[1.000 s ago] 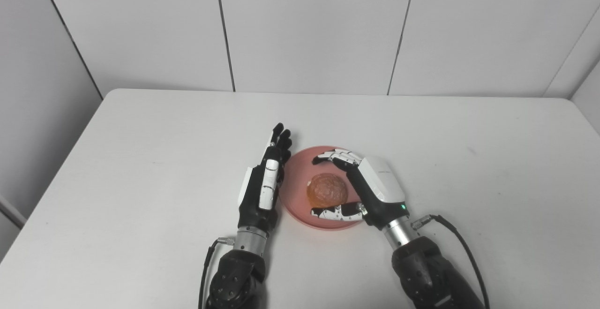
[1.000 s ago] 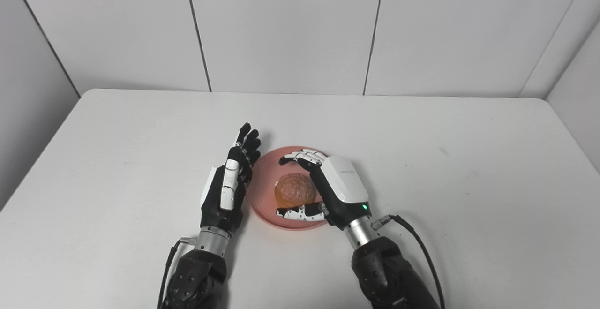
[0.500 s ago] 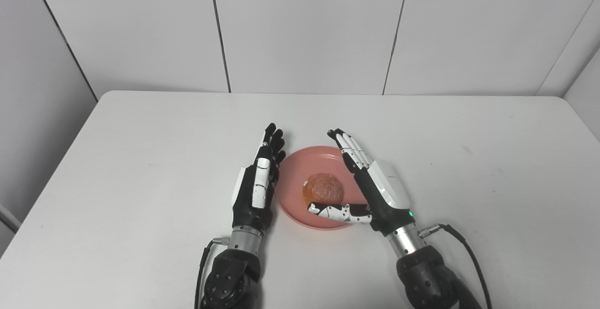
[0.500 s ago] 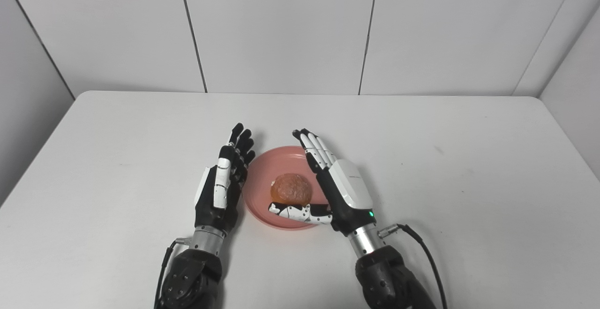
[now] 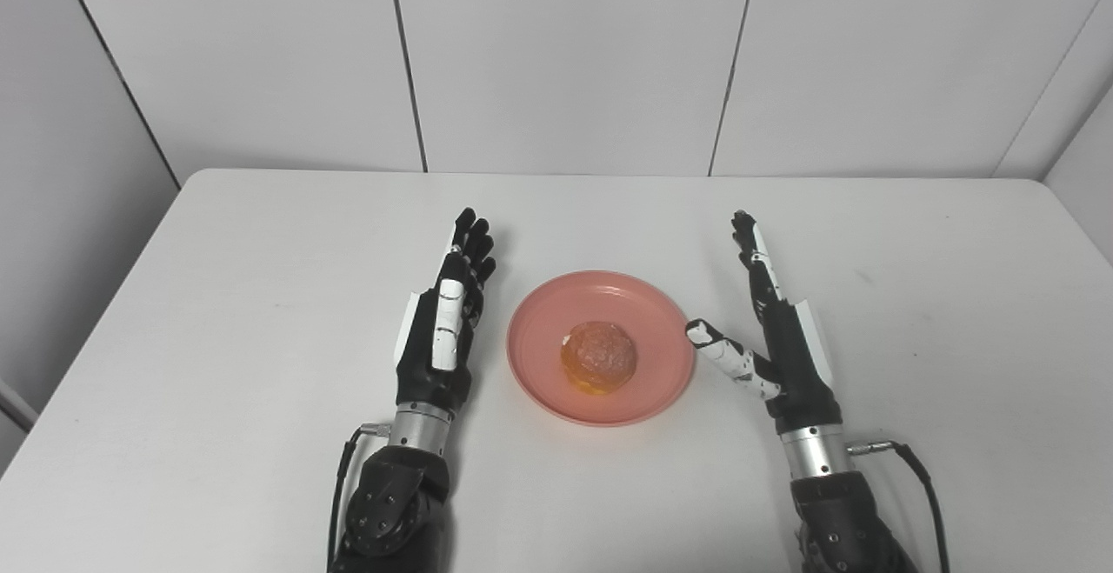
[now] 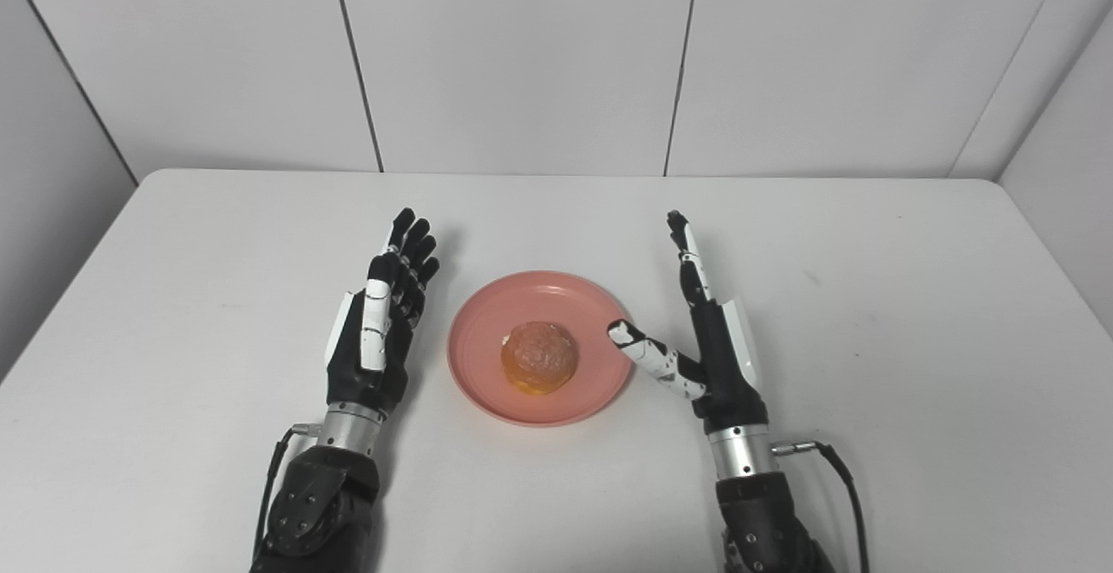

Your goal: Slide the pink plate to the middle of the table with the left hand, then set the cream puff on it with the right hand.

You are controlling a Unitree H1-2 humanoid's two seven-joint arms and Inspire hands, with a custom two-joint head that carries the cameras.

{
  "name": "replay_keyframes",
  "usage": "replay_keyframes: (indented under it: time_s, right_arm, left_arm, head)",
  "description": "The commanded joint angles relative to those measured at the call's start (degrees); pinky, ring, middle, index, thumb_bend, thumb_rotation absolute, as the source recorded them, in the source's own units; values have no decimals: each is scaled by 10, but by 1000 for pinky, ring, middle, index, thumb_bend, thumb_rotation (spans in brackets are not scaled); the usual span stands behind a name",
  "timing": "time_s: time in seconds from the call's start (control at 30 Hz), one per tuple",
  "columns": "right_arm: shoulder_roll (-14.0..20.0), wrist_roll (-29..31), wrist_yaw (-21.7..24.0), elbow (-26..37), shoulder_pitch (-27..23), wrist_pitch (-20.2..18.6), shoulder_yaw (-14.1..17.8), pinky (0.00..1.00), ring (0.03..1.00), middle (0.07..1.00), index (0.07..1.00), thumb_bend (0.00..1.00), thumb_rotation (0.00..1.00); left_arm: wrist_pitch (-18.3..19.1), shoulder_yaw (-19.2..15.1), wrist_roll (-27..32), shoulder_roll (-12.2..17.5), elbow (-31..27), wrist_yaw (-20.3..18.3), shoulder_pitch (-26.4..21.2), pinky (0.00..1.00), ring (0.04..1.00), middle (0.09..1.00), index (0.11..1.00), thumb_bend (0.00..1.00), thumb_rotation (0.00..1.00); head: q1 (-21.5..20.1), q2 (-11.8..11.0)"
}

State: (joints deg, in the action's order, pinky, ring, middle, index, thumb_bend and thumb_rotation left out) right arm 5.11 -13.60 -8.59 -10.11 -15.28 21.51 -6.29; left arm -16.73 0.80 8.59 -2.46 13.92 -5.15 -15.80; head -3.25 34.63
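Note:
The pink plate (image 5: 546, 349) lies near the middle of the white table, between my two hands. The brown cream puff (image 5: 601, 356) sits on it, at its centre. My left hand (image 5: 443, 329) stands open on its edge to the left of the plate, fingers straight and pointing away, a small gap from the rim. My right hand (image 5: 776, 338) stands open to the right of the plate, fingers straight up, its thumb (image 5: 723, 356) reaching toward the plate's right rim. Both hands hold nothing.
The white table (image 5: 261, 277) runs to a grey panelled wall (image 5: 565, 51) at the back. A cable (image 5: 913, 469) trails from the right wrist and another from the left wrist (image 5: 348, 460).
My right hand opened off the cream puff, left it on the plate, and drew back to the right of the plate. My left hand moved a little left, away from the rim.

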Motion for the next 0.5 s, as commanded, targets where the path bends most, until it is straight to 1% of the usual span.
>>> replay_keyframes:
  time_s: [0.0, 0.03, 0.1, 0.2, 0.27, 0.3, 0.4, 0.47]
  right_arm:
    - [-15, 22, -6, -9, 26, 6, 10, 994, 1000, 1000, 1000, 699, 872]
    - [-20, 36, -1, -13, 28, 9, 15, 983, 1000, 1000, 1000, 710, 870]
    - [-26, 49, 3, -25, 30, 14, 20, 997, 1000, 1000, 1000, 720, 878]
    - [-32, 53, 6, -33, 35, 10, 23, 1000, 1000, 1000, 1000, 717, 878]
    - [-33, 66, 16, -37, 42, 4, 23, 1000, 1000, 1000, 1000, 678, 915]
    - [-35, 74, 22, -39, 44, 2, 24, 1000, 1000, 1000, 1000, 663, 907]
    - [-39, 101, 39, -58, 43, -7, 29, 1000, 1000, 1000, 1000, 667, 877]
    - [-45, 122, 51, -61, 42, -14, 33, 1000, 1000, 1000, 1000, 673, 852]
  left_arm:
    - [-2, -8, -5, 22, 23, -8, 30, 1000, 1000, 1000, 992, 637, 1000]
    - [-3, -7, -7, 25, 23, -8, 30, 1000, 1000, 1000, 994, 631, 1000]
    - [-12, -6, -11, 31, 31, -11, 27, 1000, 1000, 1000, 999, 613, 1000]
    - [-18, -5, -2, 38, 38, -22, 24, 1000, 1000, 1000, 1000, 608, 1000]
    - [-21, -5, 0, 42, 43, -26, 23, 1000, 1000, 1000, 1000, 616, 1000]
    - [-22, -5, -1, 43, 46, -28, 23, 1000, 1000, 1000, 1000, 631, 1000]
    - [-36, -6, -1, 44, 68, -31, 17, 1000, 1000, 1000, 1000, 627, 1000]
    - [-28, -6, 5, 45, 70, -38, 16, 1000, 1000, 1000, 1000, 623, 1000]
  head:
    - [-1, -2]
    - [-3, -4]
    - [-5, -8]
    - [-7, -11]
    - [-8, -12]
    - [-8, -12]
    - [-19, -20]
    - [-25, -21]
